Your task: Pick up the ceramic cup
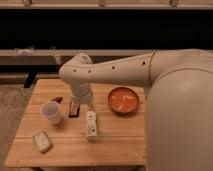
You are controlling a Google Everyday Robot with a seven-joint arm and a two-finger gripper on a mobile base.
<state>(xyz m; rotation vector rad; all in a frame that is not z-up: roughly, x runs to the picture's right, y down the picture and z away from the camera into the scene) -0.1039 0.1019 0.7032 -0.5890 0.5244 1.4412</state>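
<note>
Ceramic cup (51, 111) upright on left part of wooden counter (117, 146). Gripper (74, 109) positioned low at counter just right of cup; partly open. White bottle (90, 124) just beside gripper, toward front edge. Orange bowl (123, 99) well apart at right.

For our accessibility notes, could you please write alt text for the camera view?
The robot's gripper hangs low over a wooden table, just beside the ceramic cup. A white bottle, an orange bowl and a pale packet sit nearby.
</note>
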